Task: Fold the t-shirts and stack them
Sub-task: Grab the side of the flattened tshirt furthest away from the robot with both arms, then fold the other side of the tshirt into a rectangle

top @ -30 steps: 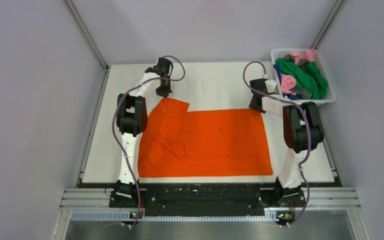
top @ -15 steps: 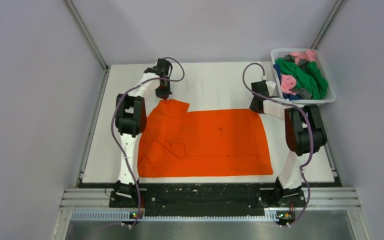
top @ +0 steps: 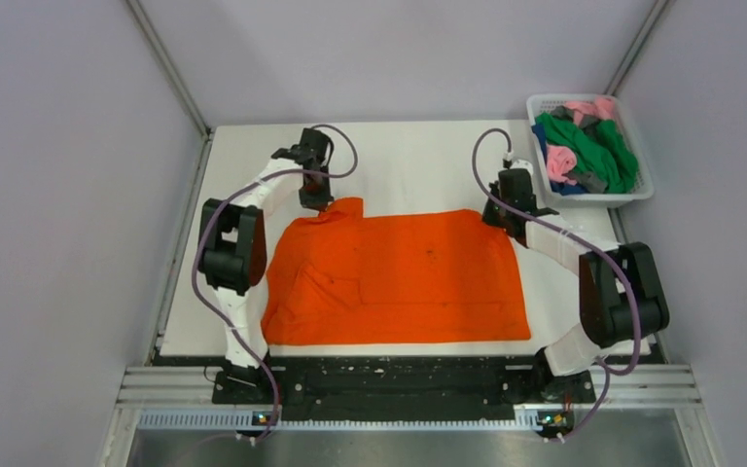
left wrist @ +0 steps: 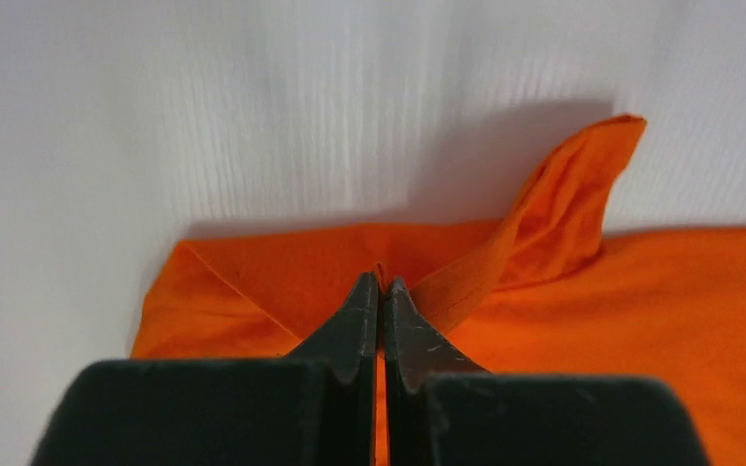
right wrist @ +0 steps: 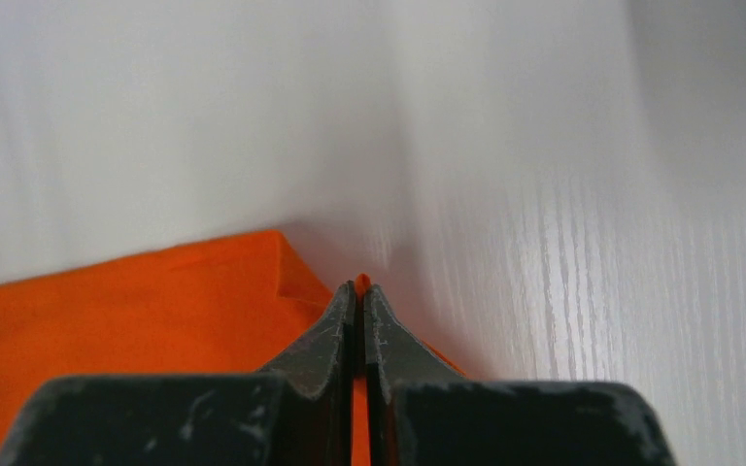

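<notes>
Orange t-shirt [top: 399, 277] lies spread across the middle of the table [top: 418, 156], near fold running along the table's near edge. Near-left part is rumpled, with a sleeve tucked in over the body. The rest is mostly flat.

Left gripper [top: 317, 201] is at the far-left corner, jaws clamped on the cloth; left wrist view shows orange pinched between the tips, with a flap of fabric standing up just right of them. Right gripper [top: 496, 216] is at the far-right corner, also clamped; right wrist view shows the cloth edge caught between the tips.

Far right: white basket [top: 632, 197] holds the rest in a tangle: green shirt [top: 598, 146], pink shirt [top: 562, 161], some blue and grey under them.

Progress, my read: early. First shirt is laid out and gripped at both far corners, probably for a far-to-near fold. Near side folded in, no stack started, basket full.
</notes>
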Controlling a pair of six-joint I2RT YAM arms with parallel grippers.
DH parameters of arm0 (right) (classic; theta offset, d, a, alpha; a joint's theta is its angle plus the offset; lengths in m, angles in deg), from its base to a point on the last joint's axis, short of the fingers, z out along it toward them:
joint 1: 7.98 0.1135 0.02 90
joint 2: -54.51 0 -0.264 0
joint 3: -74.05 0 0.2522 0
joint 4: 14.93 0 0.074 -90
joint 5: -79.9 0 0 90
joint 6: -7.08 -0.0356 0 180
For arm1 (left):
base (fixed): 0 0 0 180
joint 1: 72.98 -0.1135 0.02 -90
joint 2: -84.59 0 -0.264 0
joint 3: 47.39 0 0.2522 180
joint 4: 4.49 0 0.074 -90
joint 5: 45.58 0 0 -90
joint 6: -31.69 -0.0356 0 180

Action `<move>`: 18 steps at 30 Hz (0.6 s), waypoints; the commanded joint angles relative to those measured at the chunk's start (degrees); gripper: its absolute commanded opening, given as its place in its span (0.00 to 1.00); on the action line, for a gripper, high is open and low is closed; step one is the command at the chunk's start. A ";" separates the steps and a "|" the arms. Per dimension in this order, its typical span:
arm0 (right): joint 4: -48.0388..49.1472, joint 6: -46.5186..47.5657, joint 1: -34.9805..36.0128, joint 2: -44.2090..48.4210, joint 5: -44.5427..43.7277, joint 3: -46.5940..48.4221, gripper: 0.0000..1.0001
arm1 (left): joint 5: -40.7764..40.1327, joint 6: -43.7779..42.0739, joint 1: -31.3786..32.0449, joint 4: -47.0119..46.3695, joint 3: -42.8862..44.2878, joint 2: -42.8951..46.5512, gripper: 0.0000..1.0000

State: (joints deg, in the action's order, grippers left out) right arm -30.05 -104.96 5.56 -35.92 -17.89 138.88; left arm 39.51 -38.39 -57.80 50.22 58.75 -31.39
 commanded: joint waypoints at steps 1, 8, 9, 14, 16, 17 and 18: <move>1.53 1.16 0.82 7.81 3.17 -3.69 0.00 | -0.40 2.29 2.61 -5.08 -7.70 10.12 0.00; -4.06 1.52 0.85 15.69 1.77 -8.39 0.00 | -4.06 4.70 6.23 -7.28 -21.01 23.02 0.00; -4.76 1.60 0.86 16.75 1.27 -9.06 0.00 | -4.22 5.22 6.55 -7.21 -22.71 24.60 0.00; -8.01 1.79 0.87 21.61 0.17 -11.46 0.00 | -6.27 9.53 8.64 -7.11 -32.61 34.40 0.00; -9.37 1.62 0.82 23.32 -0.48 -11.95 0.00 | -6.15 10.90 9.00 -6.88 -35.81 38.51 0.00; -9.95 1.61 0.79 24.10 -0.87 -12.20 0.00 | -5.96 11.73 9.07 -6.63 -37.11 40.67 0.00; -10.36 1.59 0.86 24.89 -1.22 -12.48 0.00 | -5.54 12.54 9.02 -6.40 -38.38 42.66 0.00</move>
State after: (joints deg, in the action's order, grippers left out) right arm -38.14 -103.91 5.91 -15.03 -16.91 126.88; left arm 35.05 -30.24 -49.23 44.65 24.46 3.64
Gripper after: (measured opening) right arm 0.013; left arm 0.023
